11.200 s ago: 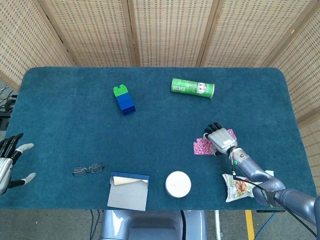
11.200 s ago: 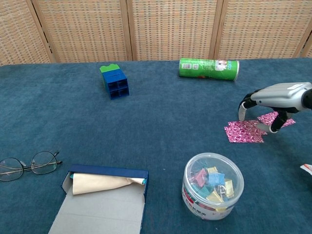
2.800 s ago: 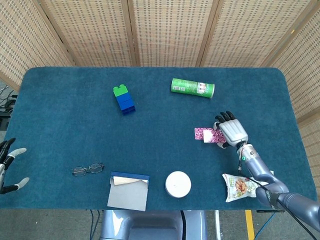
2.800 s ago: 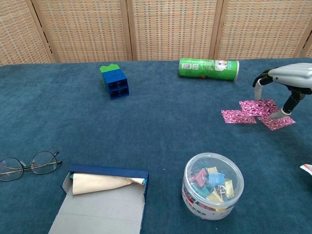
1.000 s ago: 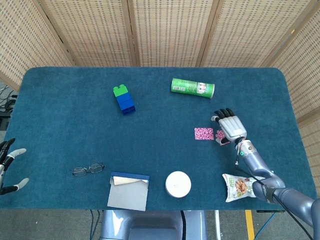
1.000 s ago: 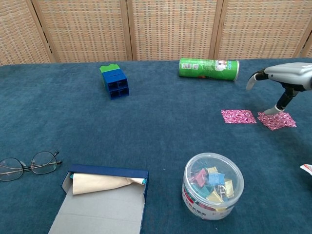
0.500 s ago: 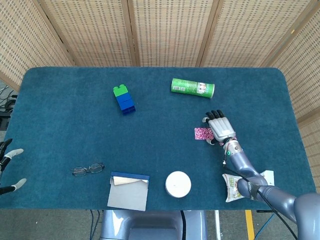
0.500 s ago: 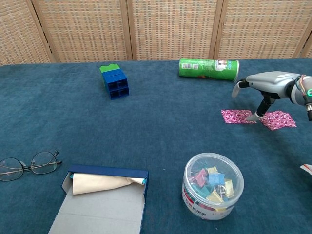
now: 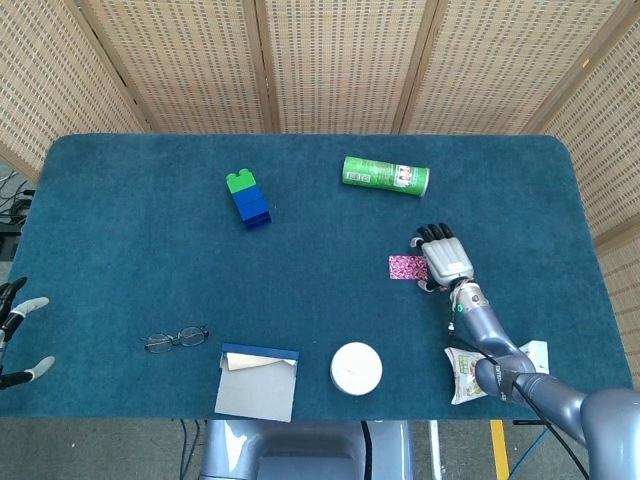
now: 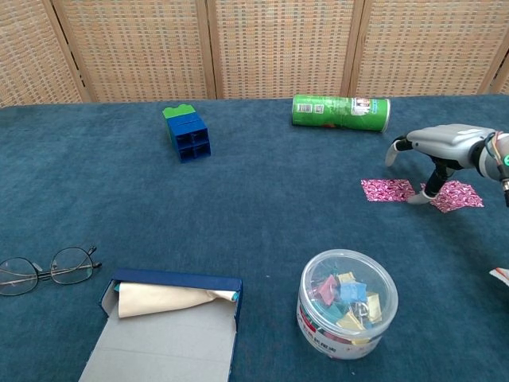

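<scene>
Two pink patterned paper squares lie flat on the blue cloth, side by side with a small gap. In the chest view the left square (image 10: 389,190) is uncovered. My right hand (image 10: 441,143) arches over the gap and the right square (image 10: 456,195), fingers spread and holding nothing, with one fingertip (image 10: 417,197) down on the cloth between the squares. From the head view my right hand (image 9: 445,258) covers the right square, and only the left square (image 9: 407,267) shows. My left hand (image 9: 15,330) hovers off the table's left front corner, fingers apart and empty.
A green can (image 10: 340,112) lies on its side behind the squares. A blue and green block stack (image 10: 188,134) stands at the back left. Glasses (image 10: 44,267), an opened blue box (image 10: 171,322) and a clear tub of clips (image 10: 347,304) sit along the front. A snack bag (image 9: 478,374) lies by my right forearm.
The overlapping pink squares have been pulled apart. In the last half second my right hand shifted slightly right, its fingertip sliding off the left square's edge into the gap. The left hand has barely moved.
</scene>
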Robot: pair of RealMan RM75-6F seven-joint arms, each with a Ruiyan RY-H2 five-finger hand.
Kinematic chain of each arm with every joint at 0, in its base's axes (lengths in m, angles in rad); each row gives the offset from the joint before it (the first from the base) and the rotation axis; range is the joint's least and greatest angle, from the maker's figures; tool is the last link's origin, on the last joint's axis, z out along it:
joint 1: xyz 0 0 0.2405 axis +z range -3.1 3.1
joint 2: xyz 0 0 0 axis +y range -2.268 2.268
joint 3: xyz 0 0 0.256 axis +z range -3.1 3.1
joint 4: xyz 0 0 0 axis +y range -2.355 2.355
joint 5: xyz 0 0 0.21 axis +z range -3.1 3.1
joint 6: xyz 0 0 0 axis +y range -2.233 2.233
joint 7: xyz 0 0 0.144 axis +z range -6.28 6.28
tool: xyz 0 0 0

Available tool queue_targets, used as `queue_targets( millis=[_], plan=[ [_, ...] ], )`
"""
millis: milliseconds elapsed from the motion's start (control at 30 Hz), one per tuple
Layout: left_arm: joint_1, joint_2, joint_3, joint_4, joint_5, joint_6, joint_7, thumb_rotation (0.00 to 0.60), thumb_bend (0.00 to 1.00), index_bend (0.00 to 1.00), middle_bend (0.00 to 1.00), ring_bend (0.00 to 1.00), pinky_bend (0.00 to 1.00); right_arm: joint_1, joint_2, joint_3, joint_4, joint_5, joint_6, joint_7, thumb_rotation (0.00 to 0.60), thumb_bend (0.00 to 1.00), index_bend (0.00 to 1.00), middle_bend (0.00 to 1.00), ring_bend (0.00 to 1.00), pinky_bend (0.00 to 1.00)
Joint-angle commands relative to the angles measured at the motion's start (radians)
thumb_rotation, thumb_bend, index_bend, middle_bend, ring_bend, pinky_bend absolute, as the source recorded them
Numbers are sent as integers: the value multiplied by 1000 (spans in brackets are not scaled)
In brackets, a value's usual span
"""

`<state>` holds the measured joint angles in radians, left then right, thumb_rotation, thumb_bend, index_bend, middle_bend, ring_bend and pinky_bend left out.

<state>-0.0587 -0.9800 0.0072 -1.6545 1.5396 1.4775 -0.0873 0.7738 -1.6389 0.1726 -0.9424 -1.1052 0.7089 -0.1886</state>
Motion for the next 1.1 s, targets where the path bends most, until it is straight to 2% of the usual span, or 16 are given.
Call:
queue_targets(
  millis=[33,733,1100],
  plan=[
    [0,0,0,-1,0,0,1,600,178,224,32,0,36,-1,-8,-2,16,-6,-4,10,600,260,241,106,0,0],
    [4,-2,0,5,-10,-2,1,600,178,224,33,0,36,19,-57,4,139,-33,-40,50,600,260,250,109,0,0],
    [1,-9,-1,13,-12,-9,-3,600,178,224,33,0,36,21,-43,8,122,-34,-44,33,600,260,257,111,0,0]
  ],
)
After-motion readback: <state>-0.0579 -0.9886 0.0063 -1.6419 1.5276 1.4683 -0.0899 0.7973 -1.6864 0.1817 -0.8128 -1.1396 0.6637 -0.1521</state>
